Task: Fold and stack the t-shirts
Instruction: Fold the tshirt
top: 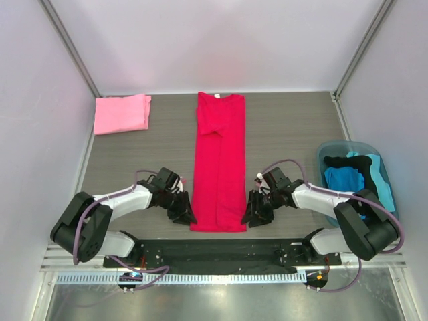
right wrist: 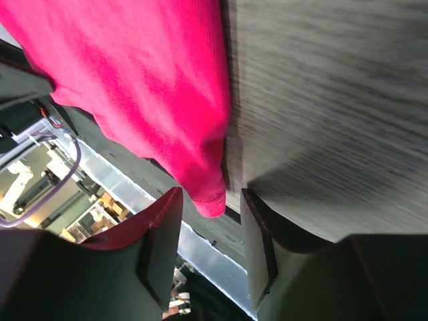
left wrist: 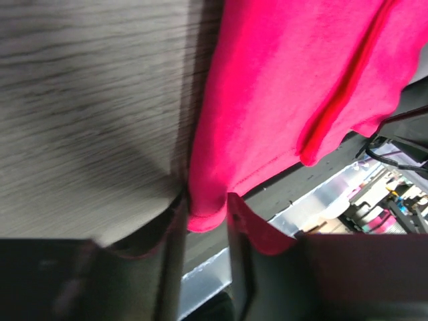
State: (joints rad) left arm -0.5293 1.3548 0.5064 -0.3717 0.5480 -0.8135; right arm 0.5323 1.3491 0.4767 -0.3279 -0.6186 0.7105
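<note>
The long-folded crimson-red cloth t-shirt (top: 219,160) is found along the middle of the worktop (top: 287,127), its near-edge hem corners flanked by the narrowly parted right fingers (right wrist: 160,241) and the left fingers (left wrist: 140,281), grip undeterminable; closure, then a far-edge fold, is judged due.

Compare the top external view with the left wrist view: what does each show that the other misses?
Only the top external view shows the red t-shirt full length as a long narrow strip, the folded pink t-shirt at the far left, the blue bin of clothes on the right, and the right gripper. Only the left wrist view shows the shirt's hem corner lying between the fingers of the left gripper. Both show the red t-shirt, the left gripper and the grey table.
</note>
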